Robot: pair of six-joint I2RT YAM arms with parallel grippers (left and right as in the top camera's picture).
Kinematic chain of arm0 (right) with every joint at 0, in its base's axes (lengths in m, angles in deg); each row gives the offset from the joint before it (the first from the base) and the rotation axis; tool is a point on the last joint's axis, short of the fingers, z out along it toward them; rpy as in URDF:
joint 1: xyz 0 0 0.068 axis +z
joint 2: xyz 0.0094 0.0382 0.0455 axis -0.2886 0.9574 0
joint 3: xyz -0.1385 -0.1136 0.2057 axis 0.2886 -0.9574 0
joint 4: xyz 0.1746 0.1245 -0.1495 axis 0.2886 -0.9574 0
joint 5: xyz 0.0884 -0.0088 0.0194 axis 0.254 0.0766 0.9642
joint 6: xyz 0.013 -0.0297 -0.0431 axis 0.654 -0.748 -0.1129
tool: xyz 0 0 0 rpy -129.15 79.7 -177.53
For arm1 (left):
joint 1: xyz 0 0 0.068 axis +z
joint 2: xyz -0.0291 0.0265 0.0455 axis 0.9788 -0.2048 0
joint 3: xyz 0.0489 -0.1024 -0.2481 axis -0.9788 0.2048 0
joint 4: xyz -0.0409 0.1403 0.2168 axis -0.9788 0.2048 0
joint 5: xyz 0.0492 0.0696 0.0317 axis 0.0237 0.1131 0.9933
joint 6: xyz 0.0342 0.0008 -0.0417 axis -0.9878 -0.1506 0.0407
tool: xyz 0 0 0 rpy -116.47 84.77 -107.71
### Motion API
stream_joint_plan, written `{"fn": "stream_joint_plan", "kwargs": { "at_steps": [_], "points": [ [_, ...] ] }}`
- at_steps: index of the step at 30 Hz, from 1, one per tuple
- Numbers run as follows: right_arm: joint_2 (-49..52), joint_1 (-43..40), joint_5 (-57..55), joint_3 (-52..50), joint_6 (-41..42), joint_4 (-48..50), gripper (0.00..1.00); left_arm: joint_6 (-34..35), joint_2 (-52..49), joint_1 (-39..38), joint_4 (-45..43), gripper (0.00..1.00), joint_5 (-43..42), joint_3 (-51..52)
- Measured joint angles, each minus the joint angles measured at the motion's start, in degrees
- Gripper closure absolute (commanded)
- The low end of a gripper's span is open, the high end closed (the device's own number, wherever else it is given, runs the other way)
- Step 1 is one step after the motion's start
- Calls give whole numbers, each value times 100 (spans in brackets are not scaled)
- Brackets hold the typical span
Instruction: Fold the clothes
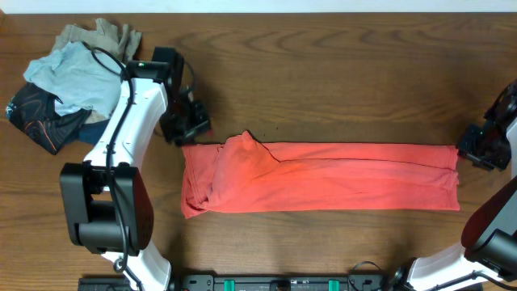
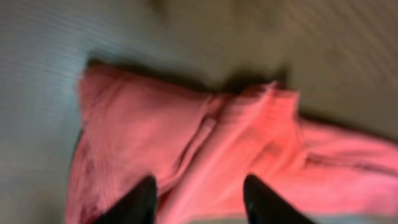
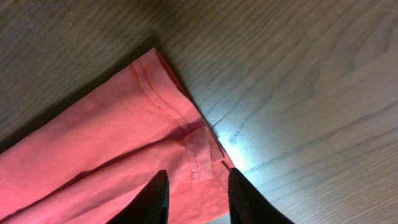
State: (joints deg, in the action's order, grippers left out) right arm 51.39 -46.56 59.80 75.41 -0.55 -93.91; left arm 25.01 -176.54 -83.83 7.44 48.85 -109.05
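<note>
Overhead, bench [image 1: 339, 73]: dark wood grain; it carries everything, and both sets of jaws hang over it.
T-shirt [image 1: 339, 187]: coral-red and already folded into one long band. It lies flat between the two sets of jaws, one short end near each. No lettering or tag shows.
Heap of garments [image 1: 65, 89]: light-blue, tan and dark pieces on the far side of the left arm [image 1: 133, 113] from its jaws, well apart from the T-shirt.
Left jaws: apart. In the left wrist view the dark fingers [image 2: 134, 205] stand wide with pink cloth showing between and ahead of them. That view is blurred, so I cannot tell whether they touch the cloth.
Right jaws: apart. The fingers [image 3: 155, 199] straddle the band's end corner, and nothing is pinched between them.
Bunched end [image 1: 210, 190]: just below the left jaws the cloth is rumpled, with a raised hump [image 1: 246, 149] beside them.
Hem [image 3: 155, 93]: double-stitched edge running straight ahead of the right jaws, with its corner just beside bare wood.
Handling: probably light, limp cotton that sags and drags and won't hold a crease.
Hold: likely best at the stitched corners, pinching all layers at once.
Risk: a shallow pinch may lift only the top layer.
</note>
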Motion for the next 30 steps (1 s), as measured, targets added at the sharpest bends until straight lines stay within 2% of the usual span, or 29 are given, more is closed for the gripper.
{"fn": "stream_joint_plan", "kwargs": {
  "at_steps": [6,18,20,22,23,30],
  "points": [
    [0,0,57,0,0,-11,61,2,-28,-450,-933,43,15,7],
    [0,0,70,0,-2,-11,59,7,-1036,-1209,-1333,44,15,66],
    [0,0,70,0,-2,-11,58,31,-1202,-1268,-1370,60,15,74],
    [0,0,70,0,-2,-11,58,13,-1266,-1305,-1403,89,11,94],
    [0,0,70,0,-2,-13,58,2,-1268,-1314,-1401,94,13,101],
    [0,0,70,0,-2,-13,58,-13,-1224,-1307,-1224,94,7,101]
  ]
}}
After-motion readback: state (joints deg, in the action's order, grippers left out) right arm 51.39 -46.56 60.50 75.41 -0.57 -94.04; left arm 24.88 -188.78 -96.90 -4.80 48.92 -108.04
